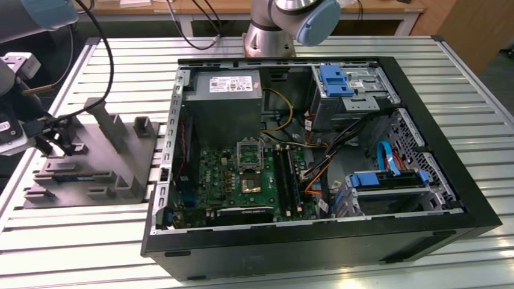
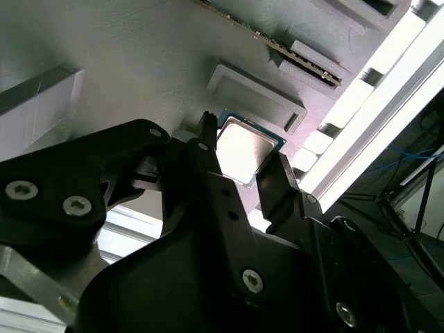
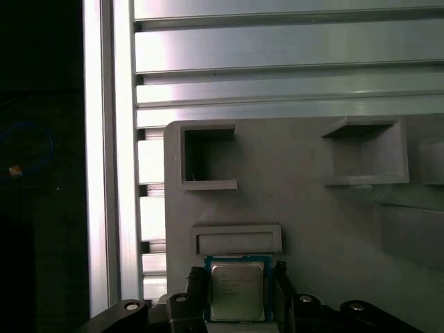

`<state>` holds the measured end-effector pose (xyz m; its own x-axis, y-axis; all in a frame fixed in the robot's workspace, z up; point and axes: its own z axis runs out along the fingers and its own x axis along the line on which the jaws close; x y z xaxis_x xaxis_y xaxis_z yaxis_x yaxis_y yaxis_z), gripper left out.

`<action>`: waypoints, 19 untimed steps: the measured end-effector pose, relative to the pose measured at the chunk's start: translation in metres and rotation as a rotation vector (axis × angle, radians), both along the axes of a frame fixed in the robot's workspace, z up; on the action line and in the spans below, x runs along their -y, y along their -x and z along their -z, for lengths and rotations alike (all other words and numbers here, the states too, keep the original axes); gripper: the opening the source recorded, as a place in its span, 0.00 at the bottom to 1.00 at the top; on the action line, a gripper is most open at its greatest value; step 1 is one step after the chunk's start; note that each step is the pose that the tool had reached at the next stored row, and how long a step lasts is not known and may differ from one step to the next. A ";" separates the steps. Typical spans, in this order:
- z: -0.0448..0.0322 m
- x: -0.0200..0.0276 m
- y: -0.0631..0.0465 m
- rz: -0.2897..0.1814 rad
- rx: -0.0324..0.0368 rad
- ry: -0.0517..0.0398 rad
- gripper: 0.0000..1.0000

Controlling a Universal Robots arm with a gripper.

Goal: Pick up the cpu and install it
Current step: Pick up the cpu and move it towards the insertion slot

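Cpu [image 3: 237, 291] lies on the grey tray [image 3: 298, 208], near one edge of it, beside a low raised rectangular block. Its pale metal top faces up and a thin green rim shows around it. In both wrist views the gripper [image 3: 238, 270] straddles it with the jaws drawn in narrow. One dark finger [image 2: 208, 149] sits against one side and the other against the opposite side, with no gap visible at either edge. I read that as closed on the cpu, though I cannot tell whether the chip has left the tray surface.

In the exterior view the gripper [image 1: 56, 147] is low over the far-left part of the tray. The tray stands on the slatted table [image 1: 80, 241], at the exterior view's left. The open case [image 1: 449, 229] lies right beside it, toward the exterior view's right, with the green board [image 1: 241, 174] flat in its bottom.

The step in hand is the pick-up, at the grasp itself. Installation has not begun, since the chip is at the tray and far from the board.

A lift from here calls for a straight, level rise, so the thin chip does not tilt or slip between the pads or catch on the raised block beside it. The carry would have to clear the tray's upright posts and the case wall.
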<state>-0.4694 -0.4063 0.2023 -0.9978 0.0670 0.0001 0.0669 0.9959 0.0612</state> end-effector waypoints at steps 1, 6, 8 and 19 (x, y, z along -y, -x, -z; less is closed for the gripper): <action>-0.0002 0.0000 0.000 0.000 -0.0004 -0.0002 0.47; -0.0002 0.0000 0.000 0.000 -0.0003 -0.0007 0.47; -0.0002 0.0000 0.000 0.000 -0.0003 -0.0009 0.47; -0.0103 0.0000 0.000 0.000 -0.0003 -0.0010 0.47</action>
<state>-0.4694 -0.4063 0.2126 -0.9978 0.0670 0.0005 0.0669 0.9958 0.0622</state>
